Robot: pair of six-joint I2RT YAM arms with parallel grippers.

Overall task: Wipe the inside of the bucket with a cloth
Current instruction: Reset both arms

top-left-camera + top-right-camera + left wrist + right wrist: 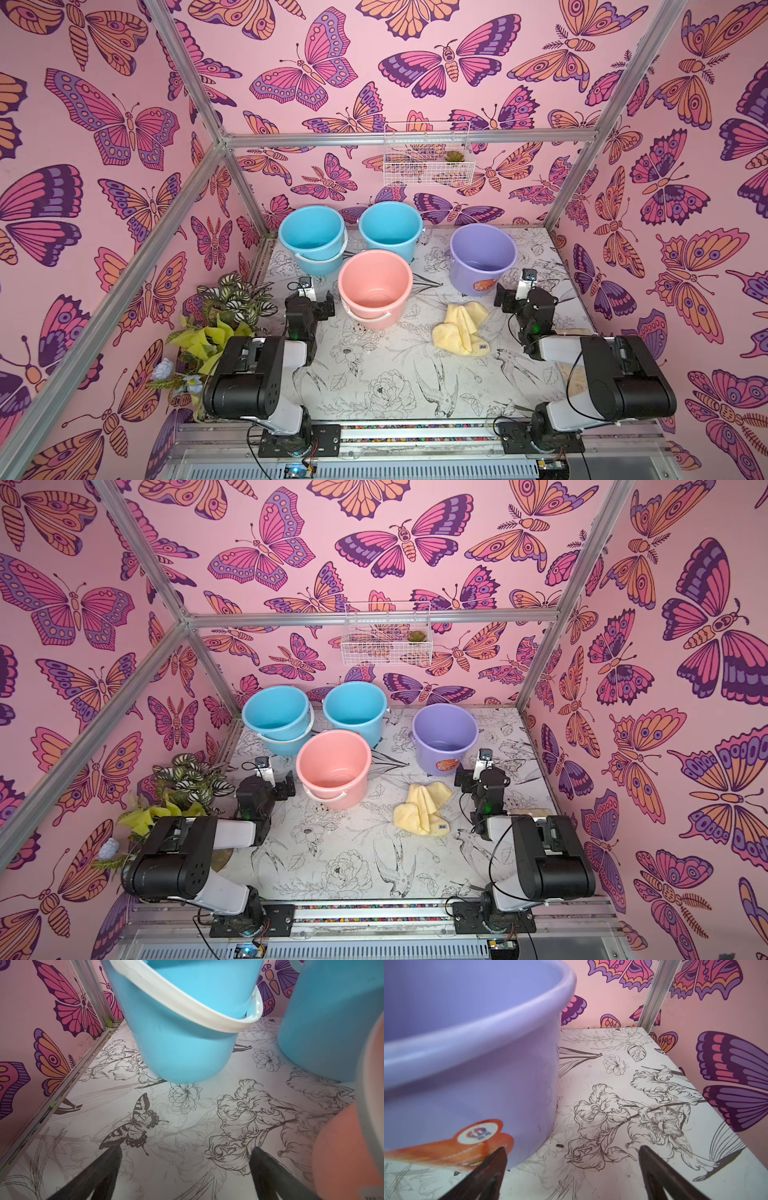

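Everywhere butterfly walls (pixel 332 62) — underneath bucket (pixel 469 282) and cloth (pixel 457 328), a flower-sketched tabletop (pixel 395 365).

Blue bucket (pixel 187 1053) with white handle (pixel 187 1004), second blue bucket (pixel 324 1022), hand (pixel 187 1150) spread wide

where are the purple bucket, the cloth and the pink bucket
purple bucket (pixel 484 243): in a top view, on its inner far wall
cloth (pixel 457 330): in a top view, on its folded middle
pink bucket (pixel 376 272): in a top view, on its inner far wall
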